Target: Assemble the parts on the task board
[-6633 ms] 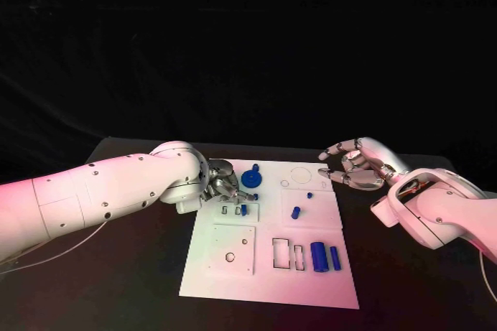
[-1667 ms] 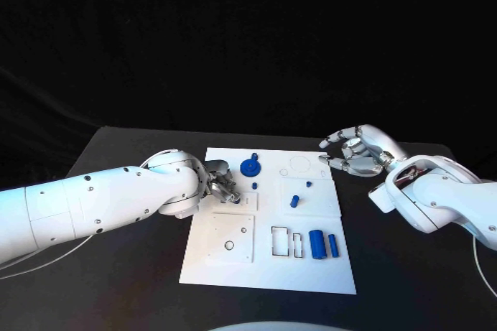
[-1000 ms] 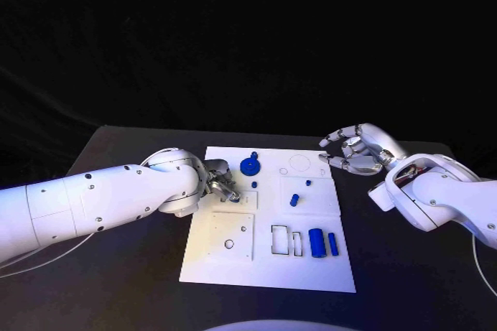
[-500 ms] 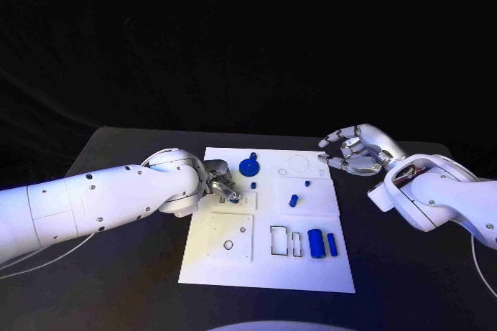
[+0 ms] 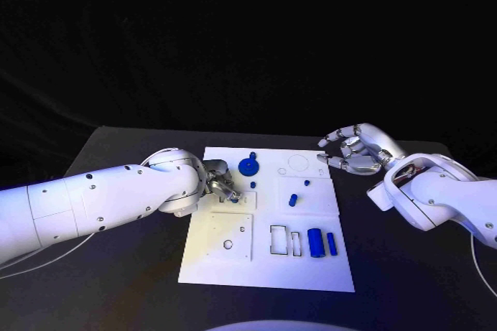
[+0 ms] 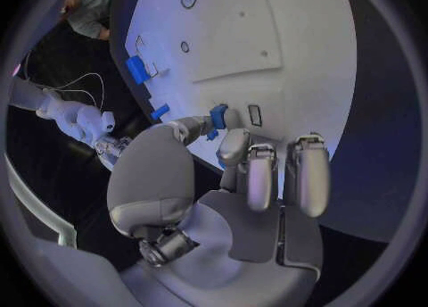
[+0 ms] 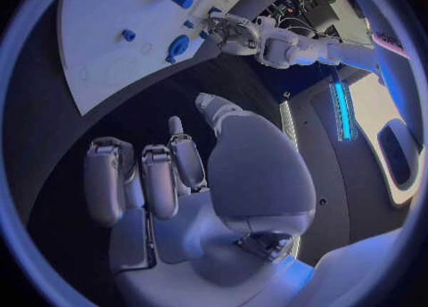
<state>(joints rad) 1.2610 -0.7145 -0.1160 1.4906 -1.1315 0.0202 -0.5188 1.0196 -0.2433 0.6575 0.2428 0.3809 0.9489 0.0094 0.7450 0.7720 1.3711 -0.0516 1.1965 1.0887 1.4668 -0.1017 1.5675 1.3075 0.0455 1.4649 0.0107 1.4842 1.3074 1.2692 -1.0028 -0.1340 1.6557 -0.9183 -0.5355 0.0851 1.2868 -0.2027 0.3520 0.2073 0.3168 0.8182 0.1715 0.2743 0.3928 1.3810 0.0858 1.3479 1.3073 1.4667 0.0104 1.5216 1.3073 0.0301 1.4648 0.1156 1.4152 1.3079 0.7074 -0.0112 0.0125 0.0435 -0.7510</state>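
The white task board (image 5: 267, 263) lies in the middle of the black table. My left hand (image 5: 220, 187) rests at its left edge. Thumb and a finger pinch a small blue part (image 6: 218, 116) standing beside an empty narrow slot (image 6: 255, 115). My right hand (image 5: 354, 151) hovers off the board's far right corner, fingers loosely bent and apart, holding nothing. On the board sit a round blue gear (image 5: 248, 166), a small peg (image 5: 307, 182), an oblong piece (image 5: 293, 199) and two blue blocks (image 5: 314, 243) side by side.
A square plate with holes (image 5: 230, 238) and empty rectangular cut-outs (image 5: 281, 238) take up the board's near half. Bare black table (image 5: 124, 273) lies around the board on all sides.
Over the last second neither hand nor any part has visibly moved. The left hand has moved from by the small peg to the blue part at the slot since 6.6 s ago.
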